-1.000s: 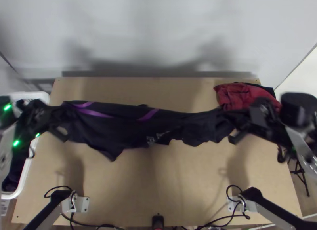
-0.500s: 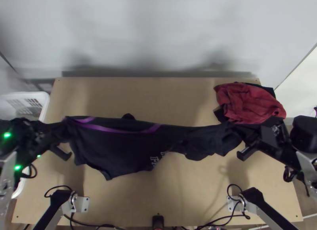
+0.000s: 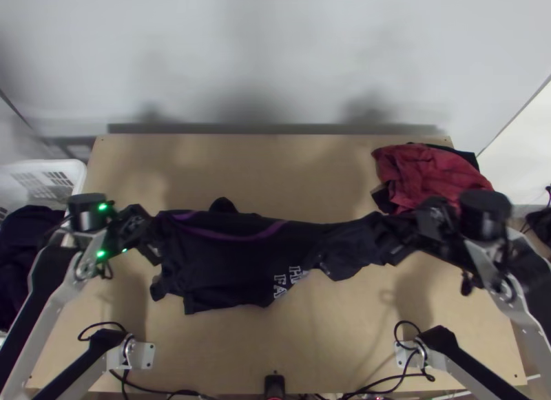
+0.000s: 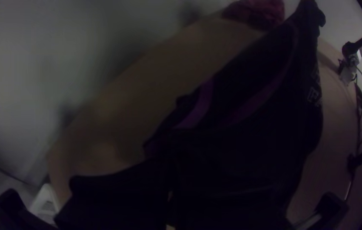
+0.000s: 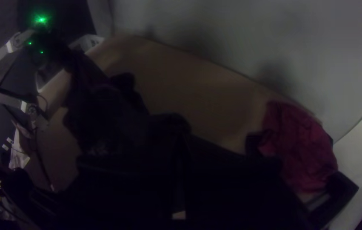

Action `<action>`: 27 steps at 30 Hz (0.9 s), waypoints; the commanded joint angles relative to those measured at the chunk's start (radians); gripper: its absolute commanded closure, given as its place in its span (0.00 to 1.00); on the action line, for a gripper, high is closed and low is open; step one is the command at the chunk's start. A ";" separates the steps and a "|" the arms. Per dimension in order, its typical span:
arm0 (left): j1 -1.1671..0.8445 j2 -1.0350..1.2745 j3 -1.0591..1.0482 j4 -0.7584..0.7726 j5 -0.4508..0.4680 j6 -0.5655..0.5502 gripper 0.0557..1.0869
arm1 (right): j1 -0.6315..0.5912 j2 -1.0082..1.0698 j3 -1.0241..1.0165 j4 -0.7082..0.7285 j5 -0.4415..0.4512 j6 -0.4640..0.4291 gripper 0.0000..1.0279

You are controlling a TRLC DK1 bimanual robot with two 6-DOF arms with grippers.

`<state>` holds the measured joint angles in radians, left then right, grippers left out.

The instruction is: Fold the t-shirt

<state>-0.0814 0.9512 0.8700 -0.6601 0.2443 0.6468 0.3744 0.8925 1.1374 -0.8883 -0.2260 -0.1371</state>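
Holding t-shirt point(image 3: 234, 262) at both ends | left hand point(image 3: 157, 240), right hand point(image 3: 398, 240): each closed on dark fabric | stretched over worktop point(image 3: 330, 345) | white lettering point(image 3: 289, 281) (partly hidden) near its lower edge

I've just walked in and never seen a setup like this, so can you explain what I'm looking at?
These are two robot arms at a light wooden table. One picture looks steeply down from a fixed camera above the table's near edge; the two dim, curved ones come from cameras on the arms' wrists.

Between the arms is a dark t-shirt with purple stripes and pale lettering. The left gripper holds one end and the right gripper the other, so the shirt stretches across between them, its lower part hanging loose. It isn't neatly folded yet.

At the table's far right lies a bunched red cloth. By the left edge stands a white plastic basket.
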 commanded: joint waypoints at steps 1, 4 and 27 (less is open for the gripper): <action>0.057 0.179 -0.066 0.166 0.001 0.059 0.96 | 0.037 0.106 -0.077 0.118 -0.001 0.013 0.97; 0.129 0.227 -0.039 0.208 -0.010 0.085 0.96 | 0.034 0.155 -0.071 0.172 0.002 0.011 0.97; -0.109 0.284 -0.121 0.224 -0.068 0.065 0.95 | 0.181 0.310 -0.192 0.284 0.030 0.017 0.97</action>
<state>-0.0772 1.2240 0.7937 -0.4179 0.1860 0.7250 0.5014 1.1984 0.9817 -0.6102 -0.1982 -0.1265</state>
